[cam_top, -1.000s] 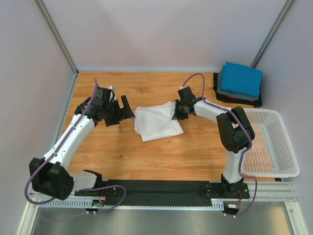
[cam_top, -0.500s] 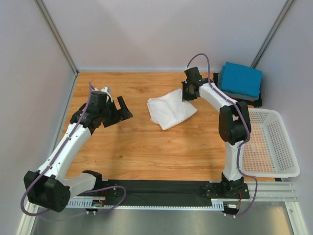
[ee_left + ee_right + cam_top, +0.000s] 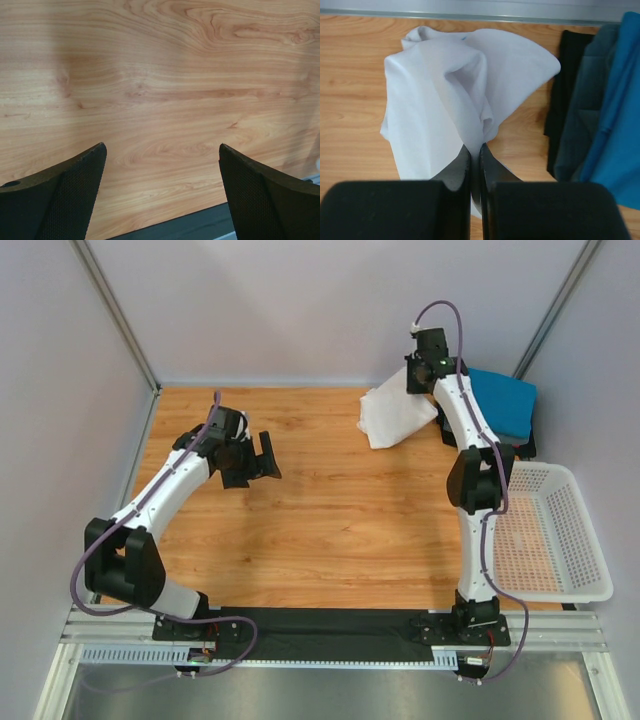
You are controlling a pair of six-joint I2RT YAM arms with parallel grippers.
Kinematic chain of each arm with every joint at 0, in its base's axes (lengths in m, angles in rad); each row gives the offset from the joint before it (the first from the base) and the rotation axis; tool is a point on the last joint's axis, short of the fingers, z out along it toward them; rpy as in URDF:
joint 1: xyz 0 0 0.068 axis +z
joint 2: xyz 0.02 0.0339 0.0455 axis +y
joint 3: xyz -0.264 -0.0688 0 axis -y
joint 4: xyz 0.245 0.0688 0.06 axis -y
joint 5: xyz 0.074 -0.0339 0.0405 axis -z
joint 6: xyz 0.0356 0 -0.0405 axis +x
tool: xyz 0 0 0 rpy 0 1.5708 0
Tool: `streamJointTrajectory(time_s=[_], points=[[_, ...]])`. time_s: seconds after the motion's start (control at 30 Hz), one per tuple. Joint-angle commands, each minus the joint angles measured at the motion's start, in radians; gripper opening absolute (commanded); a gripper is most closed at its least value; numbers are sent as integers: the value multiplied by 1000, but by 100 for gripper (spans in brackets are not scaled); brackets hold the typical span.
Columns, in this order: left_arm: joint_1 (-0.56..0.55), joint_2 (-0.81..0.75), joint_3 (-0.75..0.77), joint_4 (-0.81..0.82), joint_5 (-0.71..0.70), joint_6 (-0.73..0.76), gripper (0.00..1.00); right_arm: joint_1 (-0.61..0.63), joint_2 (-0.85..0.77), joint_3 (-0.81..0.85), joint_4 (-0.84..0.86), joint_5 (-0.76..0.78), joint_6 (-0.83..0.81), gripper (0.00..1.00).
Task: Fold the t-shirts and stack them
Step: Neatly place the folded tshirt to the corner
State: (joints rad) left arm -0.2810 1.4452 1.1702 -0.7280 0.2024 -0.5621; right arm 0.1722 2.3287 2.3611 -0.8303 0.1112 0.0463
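The folded white t-shirt (image 3: pixel 393 417) hangs off the table at the back right, pinched at one edge by my right gripper (image 3: pixel 421 386). In the right wrist view the white t-shirt (image 3: pixel 445 95) droops in folds from the shut right gripper (image 3: pixel 475 150). Just right of it lies the stack of folded t-shirts, bright blue (image 3: pixel 503 400) on top, then grey (image 3: pixel 582 115), then black (image 3: pixel 561 95). My left gripper (image 3: pixel 262 457) hovers wide open over bare wood at the left middle, with nothing between its fingers (image 3: pixel 70 195).
A white perforated basket (image 3: pixel 560 530) stands at the right edge of the table. A black strip (image 3: pixel 200 225) runs along the table's edge in the left wrist view. Metal frame posts (image 3: pixel 115 315) rise at the back corners.
My right gripper has carried the white t-shirt up and to the back right, from the table's middle to beside the stack. My left gripper has stayed nearly in place, still open.
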Motion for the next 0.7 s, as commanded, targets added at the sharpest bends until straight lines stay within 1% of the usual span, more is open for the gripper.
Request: streamJointTrajectory(time_s=[0.0,0.13,0.23,0.33,0.43,0.63,0.67], points=[[2,44,107,-17,2,51,99,-59,-23,49,-29,33,-37,0],[2,156,184,-33,17,60,99,-91,-49,49,-18,64,-42,0],[5,219,241,-48,34,57,99,-102,-57,69,-18,99,-88,0],[6,259,281,-47,55,51,99,-117,-74,81,-12,94,-121,0],[6,291,302,-40,68,38,99,-142,-91,92,6,47,-152,0],[11,352,341,-31,84,16,98,-163,-101,130,33,91,-148,0],[12,359,356,-33,88,13,98,-193,-104,142,33,97,-148,0]])
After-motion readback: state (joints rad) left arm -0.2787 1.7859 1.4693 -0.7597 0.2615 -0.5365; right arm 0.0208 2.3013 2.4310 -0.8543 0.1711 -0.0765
